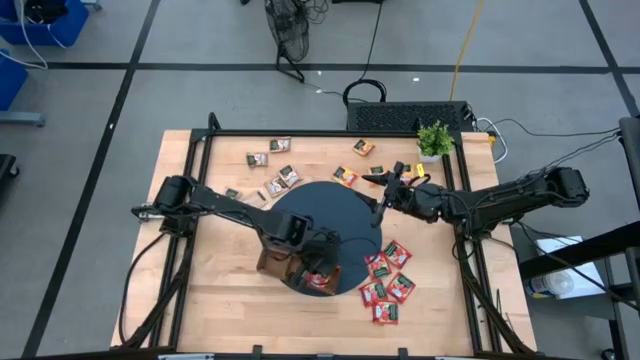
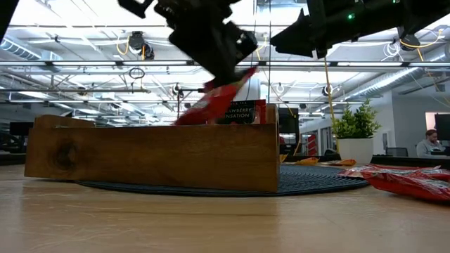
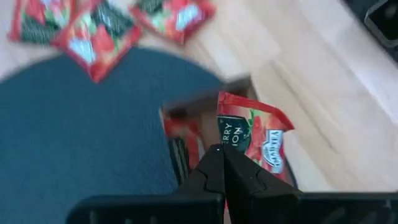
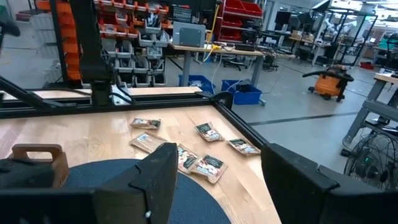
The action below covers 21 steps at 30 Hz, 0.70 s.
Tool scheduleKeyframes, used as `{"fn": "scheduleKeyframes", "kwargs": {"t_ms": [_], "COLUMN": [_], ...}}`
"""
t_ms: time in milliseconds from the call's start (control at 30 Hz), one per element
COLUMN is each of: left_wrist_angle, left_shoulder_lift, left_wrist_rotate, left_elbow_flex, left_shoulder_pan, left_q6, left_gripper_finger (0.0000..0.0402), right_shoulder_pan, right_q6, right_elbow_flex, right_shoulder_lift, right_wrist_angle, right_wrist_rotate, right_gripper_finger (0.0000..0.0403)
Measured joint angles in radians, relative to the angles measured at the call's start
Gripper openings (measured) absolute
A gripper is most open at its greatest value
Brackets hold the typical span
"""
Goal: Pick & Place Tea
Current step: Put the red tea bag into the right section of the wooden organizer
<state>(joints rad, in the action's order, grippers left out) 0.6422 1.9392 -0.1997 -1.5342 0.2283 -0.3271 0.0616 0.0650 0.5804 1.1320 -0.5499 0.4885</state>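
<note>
1. Overhead, the left gripper (image 1: 318, 272) sits above the wooden tray (image 1: 272, 262) near the front edge of the round dark mat (image 1: 340, 205); its fingers are pinched tight on a red tea sachet (image 3: 255, 134).
2. From the left wrist view, the held sachet hangs over the tray's end compartment, where another red sachet (image 3: 186, 134) stands on edge; the fingers hide the held sachet's lower edge.
3. At table level, the held sachet (image 2: 214, 98) is tilted just above the tray's rim (image 2: 155, 126), and the tray wall hides whatever lies inside apart from one label sticking up. It seems clear of the rim, though the blur makes that hard to judge.
4. The right gripper (image 1: 384, 200) hovers over the far right part of the mat with its fingers (image 4: 155, 180) spread apart and nothing between them.
5. A cluster of red sachets (image 1: 387, 280) lies off the mat toward the table's front right corner.
6. Dark brown sachets (image 1: 272, 165) are scattered along the far edge, left of centre; in the right wrist view the gripper's fingers cut off some of them.
7. Orange sachets (image 1: 355, 160) lie near the far edge, partly covered by the right arm.
8. A small potted plant (image 1: 434, 140) stands at the table's far right corner.
</note>
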Motion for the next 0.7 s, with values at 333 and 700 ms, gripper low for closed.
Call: {"fn": "scheduleKeyframes", "kwargs": {"t_ms": [333,700], "left_wrist_angle": [-0.008,0.018], "left_shoulder_lift": [-0.004,0.018], "left_wrist_rotate": [0.106,0.123], "left_elbow_flex": [-0.028,-0.026], "left_shoulder_pan": [0.008,0.006], "left_q6": [0.015,0.04], "left_gripper_finger": [0.0,0.0], "right_shoulder_pan": [0.0,0.0], "right_q6": [0.0,-0.001], "right_elbow_flex": [0.0,0.0], "right_shoulder_lift": [0.0,0.0], "right_wrist_angle": [0.0,0.0], "right_wrist_rotate": [0.0,0.0], "right_gripper_finger": [0.0212,0.0212]}}
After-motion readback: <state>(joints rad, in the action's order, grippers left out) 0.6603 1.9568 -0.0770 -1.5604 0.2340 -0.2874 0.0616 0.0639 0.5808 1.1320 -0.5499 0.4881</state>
